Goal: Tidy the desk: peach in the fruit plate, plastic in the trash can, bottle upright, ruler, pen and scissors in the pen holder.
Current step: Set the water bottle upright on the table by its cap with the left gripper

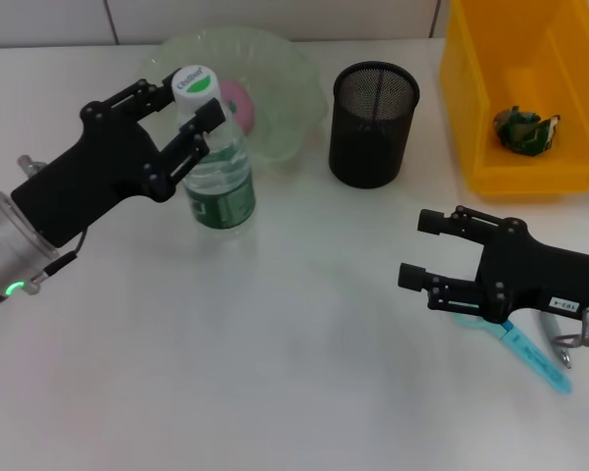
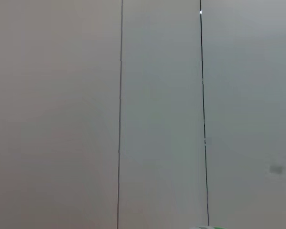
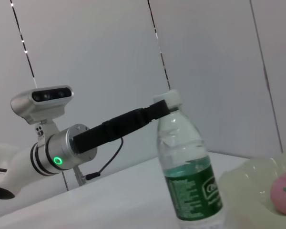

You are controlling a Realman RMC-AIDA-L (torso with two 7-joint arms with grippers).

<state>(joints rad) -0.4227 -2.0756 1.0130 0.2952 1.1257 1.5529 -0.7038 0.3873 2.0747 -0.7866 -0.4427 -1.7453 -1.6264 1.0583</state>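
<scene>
Between the left gripper's (image 1: 185, 111) spread jaws stands the upright bottle (image 1: 216, 162); under the right gripper's (image 1: 420, 249) parted jaws lie scissors (image 1: 530, 351).

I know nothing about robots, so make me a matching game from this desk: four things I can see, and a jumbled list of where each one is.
Things:
1. peach
2. bottle
3. crumpled plastic
4. scissors

Places:
A. in the yellow bin
B. on the table, partly under the right tool
C. in the pale green plate
D. upright between the fingers of the left tool

Pairs: 1-C, 2-D, 3-A, 4-B
</scene>
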